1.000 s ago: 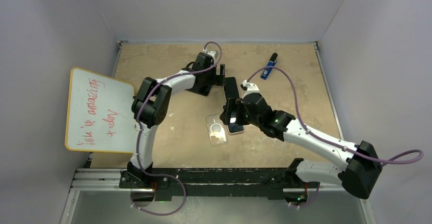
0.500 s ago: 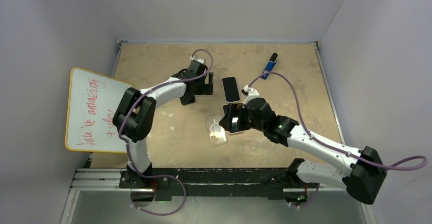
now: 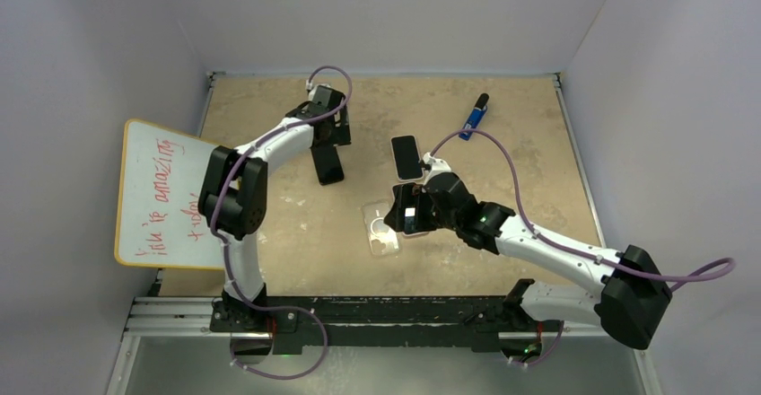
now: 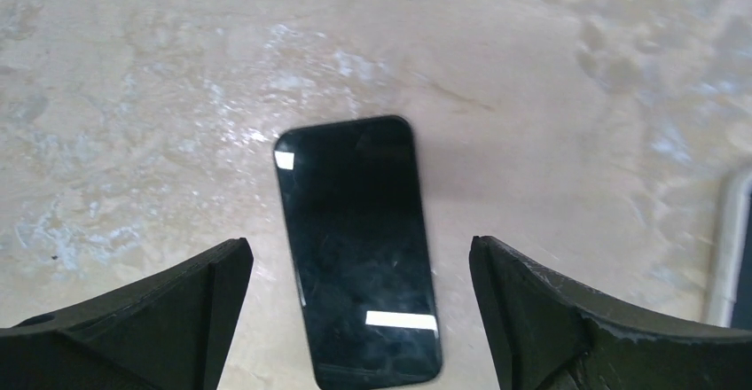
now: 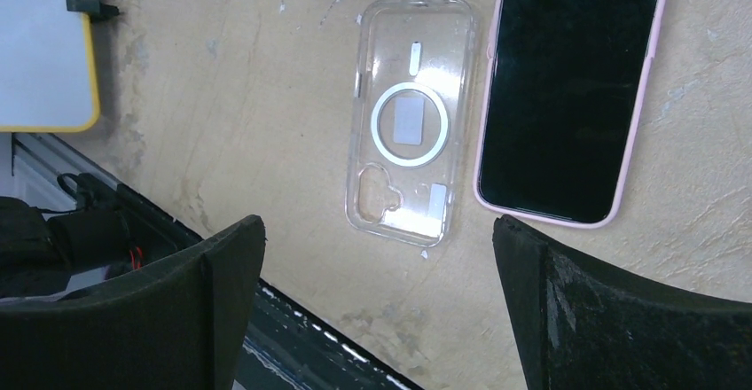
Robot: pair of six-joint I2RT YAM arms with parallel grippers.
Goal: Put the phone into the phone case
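Three phones and one clear plastic phone case (image 5: pixel 410 146) lay lengthwise near-to-far: pink-rimmed phone (image 5: pixel 567 89) beside it, another phone beyond that, black phone (image 4: pixel 355 195) apart. The left gripper (image 4: pixel 359 246) and right gripper (image 5: pixel 379 222) gaped empty.

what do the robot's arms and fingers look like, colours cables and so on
Both the left arm and right arm have white tubular links joined by chunky black joints. A purple cable loops along each arm. A small green light glows on the right arm. The fingers are broad, matte black wedges with slightly rough edges.
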